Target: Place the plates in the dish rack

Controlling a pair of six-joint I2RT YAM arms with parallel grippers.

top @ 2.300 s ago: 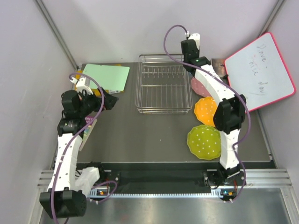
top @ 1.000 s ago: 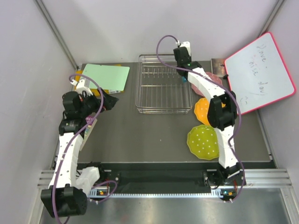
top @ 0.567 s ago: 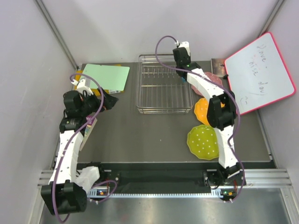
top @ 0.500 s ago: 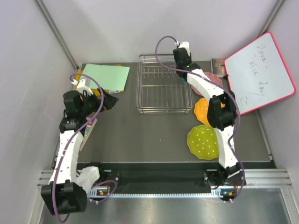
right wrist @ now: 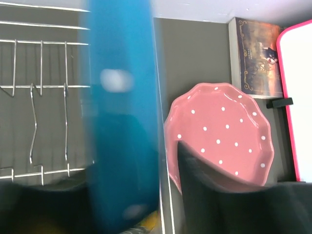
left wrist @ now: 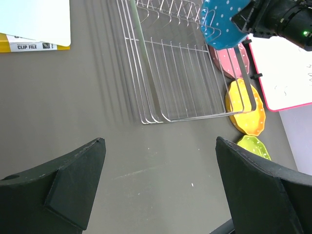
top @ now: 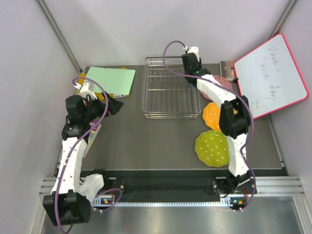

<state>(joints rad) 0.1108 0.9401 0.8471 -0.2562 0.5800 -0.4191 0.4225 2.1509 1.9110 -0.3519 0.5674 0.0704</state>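
My right gripper point(top: 191, 72) point(right wrist: 131, 165) is partly open around the blue plate point(right wrist: 122, 112), which it holds on edge over the back right corner of the dish rack point(top: 170, 116). The left wrist view also shows the blue plate point(left wrist: 220, 24) above the rack's dividers point(left wrist: 165, 63). I cannot tell whether it touches the wires. The pink plate point(right wrist: 229, 131) point(top: 222, 82) lies flat just right of the rack. The orange plate point(top: 213, 115) and yellow-green plate point(top: 213, 148) lie in front of it. My left gripper point(top: 113, 105) point(left wrist: 159, 141) is open and empty, left of the rack.
A green cutting board point(top: 110, 79) lies at the back left on a yellow file point(left wrist: 29, 46). A pink-framed whiteboard point(top: 273, 73) leans at the right wall. A dark book point(right wrist: 256, 56) lies behind the pink plate.
My right gripper has lowered the blue plate over the rack's back right corner. The left arm has barely moved.
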